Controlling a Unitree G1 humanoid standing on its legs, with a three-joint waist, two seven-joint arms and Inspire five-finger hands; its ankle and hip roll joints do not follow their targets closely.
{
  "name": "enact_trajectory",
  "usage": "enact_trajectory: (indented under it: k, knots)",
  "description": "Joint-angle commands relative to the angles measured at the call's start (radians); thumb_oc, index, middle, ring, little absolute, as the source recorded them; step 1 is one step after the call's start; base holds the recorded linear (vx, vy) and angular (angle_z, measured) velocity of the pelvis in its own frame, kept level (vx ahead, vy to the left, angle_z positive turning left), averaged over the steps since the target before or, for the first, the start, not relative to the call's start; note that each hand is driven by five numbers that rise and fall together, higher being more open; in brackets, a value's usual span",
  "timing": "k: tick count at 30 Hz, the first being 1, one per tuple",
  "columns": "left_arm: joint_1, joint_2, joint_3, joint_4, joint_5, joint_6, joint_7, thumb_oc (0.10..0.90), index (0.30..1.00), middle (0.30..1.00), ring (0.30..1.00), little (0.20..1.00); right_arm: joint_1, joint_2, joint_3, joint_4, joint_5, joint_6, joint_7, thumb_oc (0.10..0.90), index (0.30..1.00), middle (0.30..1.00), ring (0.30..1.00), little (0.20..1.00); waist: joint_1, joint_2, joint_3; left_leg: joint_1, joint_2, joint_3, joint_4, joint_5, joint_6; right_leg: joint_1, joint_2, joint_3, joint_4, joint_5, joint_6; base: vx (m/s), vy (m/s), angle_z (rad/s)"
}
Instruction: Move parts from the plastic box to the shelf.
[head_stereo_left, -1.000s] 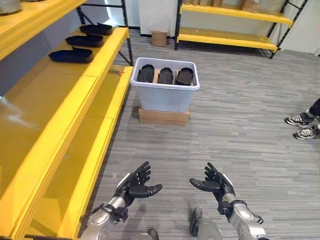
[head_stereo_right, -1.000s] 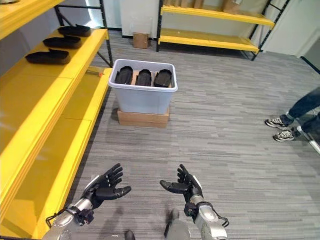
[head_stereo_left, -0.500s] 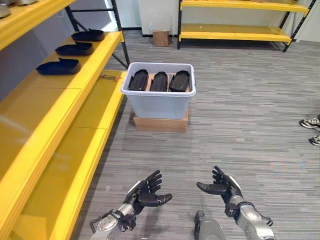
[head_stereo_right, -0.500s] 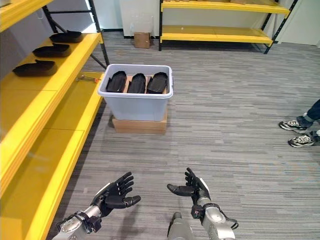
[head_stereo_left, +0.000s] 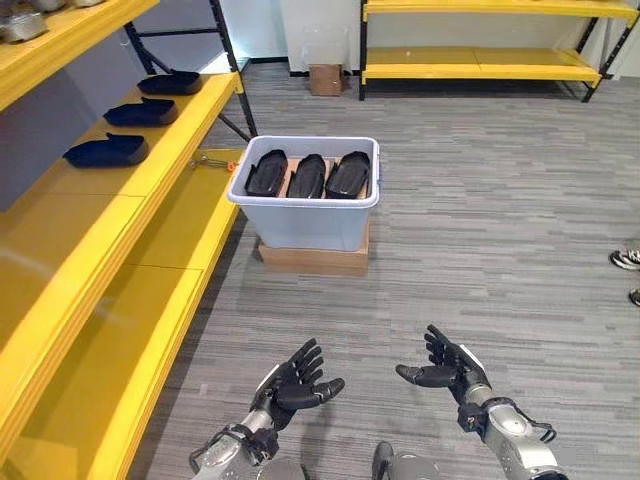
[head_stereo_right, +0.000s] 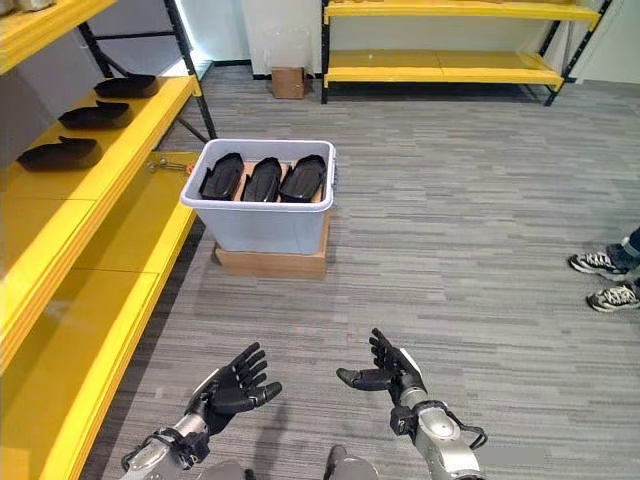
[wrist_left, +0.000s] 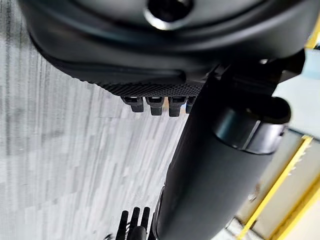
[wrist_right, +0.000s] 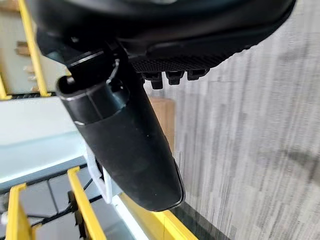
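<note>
Both the left hand (head_stereo_left: 293, 381) and right hand (head_stereo_left: 447, 367) hang empty with fingers spread, palms facing, seemingly readied for the three black parts (head_stereo_left: 311, 175) standing in the far plastic box (head_stereo_left: 303, 211), right of the yellow shelf (head_stereo_left: 110, 215).

1. We are holding our left hand (head_stereo_left: 296, 383) low in front of us, palm turned inward, fingers spread and relaxed, gripping nothing.
2. We are holding our right hand (head_stereo_left: 445, 368) level with it, well apart, fingers likewise straight and empty.
</note>
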Motion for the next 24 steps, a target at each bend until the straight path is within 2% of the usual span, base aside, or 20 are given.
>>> enact_trajectory:
  k: [1,2,3,4,5,7,9,11,12,13,14,15,17,18,19,20,21,22,23,24]
  knots:
    - [-0.004,0.011,0.044,-0.059,-0.090,-0.125,-0.053,0.900,1.000,1.000,1.000,1.000,-0.034,-0.026,-0.011,-0.099,0.032,-0.127,-0.001,0.900,1.000,1.000,1.000,1.000,0.048,0.040,0.007,-0.020,0.080,-0.063,-0.248,0.245,-0.062,0.121,0.032,0.043,-0.089,0.000,0.090,0.33,0.198,-0.08]
    - [-0.004,0.010,0.045,-0.058,-0.093,-0.126,-0.054,0.900,1.000,1.000,1.000,1.000,-0.034,-0.026,-0.011,-0.099,0.029,-0.129,-0.001,0.900,1.000,1.000,1.000,1.000,0.050,0.042,0.008,-0.024,0.088,-0.064,-0.259,0.259,-0.065,0.124,0.035,0.044,-0.091,0.000,0.089,0.40,0.242,-0.08]
    - [-0.005,0.005,0.057,-0.051,-0.131,-0.131,-0.060,0.900,1.000,1.000,1.000,1.000,-0.034,-0.031,-0.010,-0.097,-0.011,-0.154,-0.001,0.900,1.000,1.000,1.000,1.000,0.059,0.047,0.017,-0.057,0.127,-0.070,-0.302,0.298,-0.075,0.143,0.034,0.049,-0.088,-0.013,0.084,0.27,0.178,-0.14]
    - [-0.007,0.001,0.068,-0.046,-0.141,-0.133,-0.067,0.900,1.000,1.000,1.000,1.000,-0.033,-0.035,-0.009,-0.100,-0.044,-0.170,-0.009,0.900,1.000,1.000,1.000,1.000,0.064,0.049,0.026,-0.073,0.147,-0.066,-0.320,0.309,-0.078,0.156,0.028,0.049,-0.079,-0.026,0.083,0.40,0.281,-0.42]
    - [-0.008,-0.006,0.081,-0.037,-0.124,-0.137,-0.071,0.900,1.000,1.000,1.000,1.000,-0.031,-0.043,-0.006,-0.112,-0.073,-0.178,-0.024,0.900,1.000,1.000,1.000,1.000,0.070,0.053,0.038,-0.098,0.168,-0.063,-0.311,0.315,-0.082,0.161,0.021,0.044,-0.054,-0.046,0.083,0.33,0.246,-0.54]
    - [-0.006,-0.009,0.086,-0.027,-0.139,-0.152,-0.073,0.900,1.000,1.000,1.000,1.000,-0.037,-0.052,0.002,-0.121,-0.078,-0.172,-0.040,0.900,1.000,1.000,1.000,1.000,0.074,0.055,0.040,-0.097,0.171,-0.042,-0.291,0.306,-0.080,0.162,0.018,0.029,-0.027,-0.066,0.085,0.33,0.256,-0.41]
    - [-0.006,-0.016,0.110,-0.016,-0.111,-0.213,-0.019,0.900,1.000,1.000,1.000,1.000,-0.029,-0.036,0.015,-0.131,-0.073,-0.156,-0.066,0.900,1.000,1.000,1.000,1.000,0.084,0.039,0.039,-0.092,0.151,-0.063,-0.207,0.262,-0.077,0.168,-0.006,0.022,0.049,-0.132,0.098,0.59,0.400,-0.52]
    - [-0.015,-0.004,0.119,-0.015,-0.082,-0.208,-0.011,0.900,1.000,1.000,1.000,1.000,-0.009,-0.025,0.005,-0.137,-0.071,-0.161,-0.059,0.900,1.000,1.000,1.000,1.000,0.090,0.024,0.040,-0.109,0.134,-0.061,-0.142,0.219,-0.061,0.182,-0.020,0.014,0.075,-0.156,0.103,0.38,0.298,-0.20]
    - [-0.026,0.013,0.128,-0.015,-0.062,-0.204,-0.007,0.900,1.000,1.000,1.000,1.000,0.008,-0.018,-0.005,-0.143,-0.056,-0.174,-0.049,0.900,1.000,1.000,1.000,1.000,0.098,0.015,0.034,-0.122,0.114,-0.049,-0.107,0.190,-0.028,0.191,-0.026,0.001,0.091,-0.162,0.106,0.26,0.259,0.18]
    - [-0.028,0.015,0.131,-0.015,-0.056,-0.202,-0.009,0.900,1.000,1.000,1.000,1.000,0.011,-0.015,-0.007,-0.146,-0.055,-0.174,-0.051,0.900,1.000,1.000,1.000,1.000,0.100,0.012,0.032,-0.123,0.106,-0.050,-0.103,0.182,-0.023,0.192,-0.029,0.000,0.096,-0.163,0.108,0.38,0.359,0.29]
    - [-0.032,0.025,0.140,-0.015,-0.044,-0.192,-0.022,0.900,1.000,1.000,1.000,1.000,0.021,-0.002,-0.012,-0.149,-0.055,-0.170,-0.062,0.900,1.000,1.000,1.000,1.000,0.104,-0.006,0.027,-0.108,0.063,-0.053,-0.089,0.139,-0.006,0.199,-0.047,0.003,0.138,-0.184,0.123,0.20,0.206,0.20]
    - [-0.033,0.025,0.140,-0.016,-0.044,-0.192,-0.023,0.900,1.000,1.000,1.000,1.000,0.020,-0.002,-0.012,-0.149,-0.055,-0.170,-0.062,0.900,1.000,1.000,1.000,1.000,0.106,0.002,0.025,-0.113,0.073,-0.047,-0.098,0.155,0.002,0.192,-0.038,-0.002,0.133,-0.169,0.118,0.32,0.309,0.15]
    - [-0.036,0.038,0.144,-0.019,-0.024,-0.178,-0.042,0.900,1.000,1.000,1.000,1.000,0.018,0.008,-0.017,-0.142,-0.064,-0.168,-0.079,0.900,1.000,1.000,1.000,1.000,0.111,-0.021,0.012,-0.093,0.019,-0.038,-0.095,0.106,0.029,0.201,-0.056,0.003,0.190,-0.153,0.145,0.26,0.320,0.14]
    - [-0.041,0.048,0.143,-0.020,-0.008,-0.177,-0.048,0.900,1.000,1.000,1.000,1.000,0.011,0.016,-0.017,-0.135,-0.058,-0.182,-0.080,0.900,1.000,1.000,1.000,1.000,0.116,-0.036,-0.007,-0.077,-0.023,-0.011,-0.115,0.079,0.064,0.206,-0.062,-0.004,0.237,-0.099,0.175,0.21,0.324,0.14]
    - [-0.044,0.051,0.141,-0.016,-0.008,-0.175,-0.051,0.900,1.000,1.000,1.000,1.000,0.009,0.020,-0.015,-0.137,-0.055,-0.186,-0.084,0.900,1.000,1.000,1.000,1.000,0.118,-0.042,-0.016,-0.068,-0.039,0.002,-0.128,0.070,0.078,0.206,-0.064,-0.009,0.260,-0.073,0.188,0.25,0.415,-0.10]
    - [-0.050,0.056,0.139,-0.013,-0.006,-0.170,-0.048,0.900,1.000,1.000,1.000,1.000,0.006,0.030,-0.015,-0.144,-0.067,-0.185,-0.102,0.900,1.000,1.000,1.000,1.000,0.120,-0.055,-0.033,-0.050,-0.082,0.035,-0.152,0.039,0.115,0.201,-0.067,-0.025,0.325,0.006,0.222,0.14,0.255,-0.21]
    - [-0.050,0.056,0.139,-0.013,-0.004,-0.169,-0.049,0.900,1.000,1.000,1.000,1.000,0.006,0.031,-0.015,-0.145,-0.068,-0.184,-0.103,0.900,1.000,1.000,1.000,1.000,0.121,-0.057,-0.034,-0.048,-0.085,0.038,-0.153,0.036,0.118,0.199,-0.069,-0.025,0.330,0.010,0.225,0.14,0.266,-0.21]
    - [-0.053,0.057,0.137,-0.013,0.002,-0.169,-0.046,0.900,1.000,1.000,1.000,1.000,0.002,0.034,-0.014,-0.150,-0.073,-0.178,-0.110,0.900,1.000,1.000,1.000,1.000,0.119,-0.058,-0.040,-0.034,-0.101,0.054,-0.168,0.024,0.133,0.182,-0.065,-0.031,0.370,0.048,0.236,0.11,0.203,-0.10]
    - [-0.055,0.058,0.133,-0.016,0.008,-0.168,-0.040,0.900,1.000,1.000,1.000,1.000,-0.005,0.036,-0.008,-0.155,-0.085,-0.170,-0.116,0.900,1.000,1.000,1.000,1.000,0.108,-0.062,-0.044,-0.015,-0.118,0.073,-0.180,0.003,0.151,0.136,-0.040,-0.018,0.401,0.074,0.248,0.14,0.236,-0.08]
    - [-0.059,0.060,0.127,-0.019,0.005,-0.169,-0.033,0.900,1.000,1.000,1.000,1.000,-0.010,0.034,-0.004,-0.155,-0.098,-0.170,-0.122,0.900,1.000,1.000,1.000,1.000,0.099,-0.062,-0.043,-0.007,-0.122,0.081,-0.179,-0.008,0.155,0.111,-0.018,-0.008,0.396,0.069,0.246,0.18,0.191,-0.28]
